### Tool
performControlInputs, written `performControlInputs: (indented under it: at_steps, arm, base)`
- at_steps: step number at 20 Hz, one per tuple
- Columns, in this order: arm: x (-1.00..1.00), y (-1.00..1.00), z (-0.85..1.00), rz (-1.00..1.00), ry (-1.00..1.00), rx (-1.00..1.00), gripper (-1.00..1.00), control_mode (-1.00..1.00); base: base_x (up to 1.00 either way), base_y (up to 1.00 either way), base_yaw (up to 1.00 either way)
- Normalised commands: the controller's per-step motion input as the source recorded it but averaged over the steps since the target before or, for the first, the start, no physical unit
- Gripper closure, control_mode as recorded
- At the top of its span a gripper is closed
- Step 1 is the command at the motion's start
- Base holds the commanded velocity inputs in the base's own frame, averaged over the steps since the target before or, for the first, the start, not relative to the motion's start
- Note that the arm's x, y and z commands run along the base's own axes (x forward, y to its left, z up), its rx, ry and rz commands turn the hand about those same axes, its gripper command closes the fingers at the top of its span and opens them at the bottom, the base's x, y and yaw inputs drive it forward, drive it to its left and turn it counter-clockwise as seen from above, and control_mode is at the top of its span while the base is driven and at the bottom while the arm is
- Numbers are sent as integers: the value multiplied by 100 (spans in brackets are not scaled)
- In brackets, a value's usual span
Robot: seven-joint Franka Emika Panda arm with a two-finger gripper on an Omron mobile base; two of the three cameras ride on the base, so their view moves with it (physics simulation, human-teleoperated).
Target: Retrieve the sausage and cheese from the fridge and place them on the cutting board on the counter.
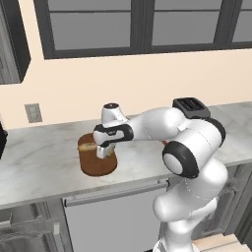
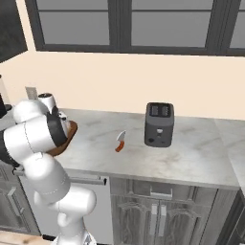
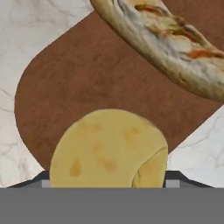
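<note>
Cheese (image 3: 109,148) is sitting between the tips of the gripper (image 3: 108,180), jaws clamping its sides, hovering just over the cutting board (image 3: 87,87) near its rounded end, sausage lying across the board's far part. It's looking light, firm and maybe waxy-slick, so squeezing across its flanks is probably holding safest.

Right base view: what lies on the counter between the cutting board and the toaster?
A small orange-handled knife lies on the counter between cutting board and toaster, in the right base view.
</note>
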Motion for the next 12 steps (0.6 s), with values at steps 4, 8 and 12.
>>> performControlInputs:
  at_steps: [4,8,12]
  arm:
    - [33,10,-36,0,-4,0,100,-100]
    - [17,16,-28,0,-1,0,-100,-100]
    - [14,2,-8,0,0,0,-100,-100]
  base:
    - [0,0,0]
    - [0,0,0]
    - [0,0,0]
